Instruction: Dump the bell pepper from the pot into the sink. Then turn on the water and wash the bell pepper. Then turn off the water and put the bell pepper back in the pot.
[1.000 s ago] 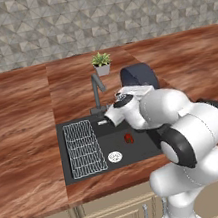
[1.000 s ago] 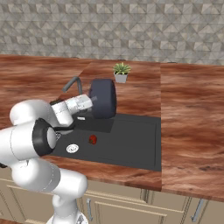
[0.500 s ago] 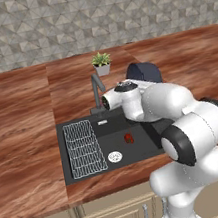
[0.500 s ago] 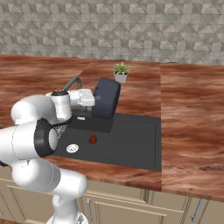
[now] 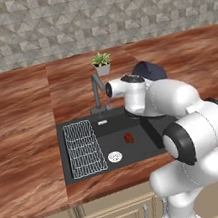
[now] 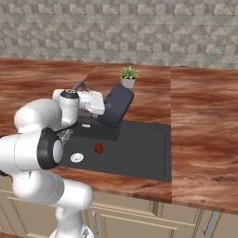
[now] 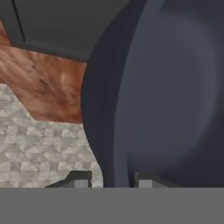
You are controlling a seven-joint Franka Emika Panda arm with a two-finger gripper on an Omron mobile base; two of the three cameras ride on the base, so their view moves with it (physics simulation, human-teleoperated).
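We grip pot rim, gripper clenched, pot tipped over sink far edge. Bell pepper lies in basin near drain. Risk: swinging tilted pot clips faucet.

Even, diffuse rendered light with no evident source; shadows are soft and faint. The sink reads flat black without glare. Base views are sharp; the close pot appears smooth and slightly soft.

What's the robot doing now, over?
Hand shut on pot rim, pot tipped. Pepper in sink near drain. Faucet close by.
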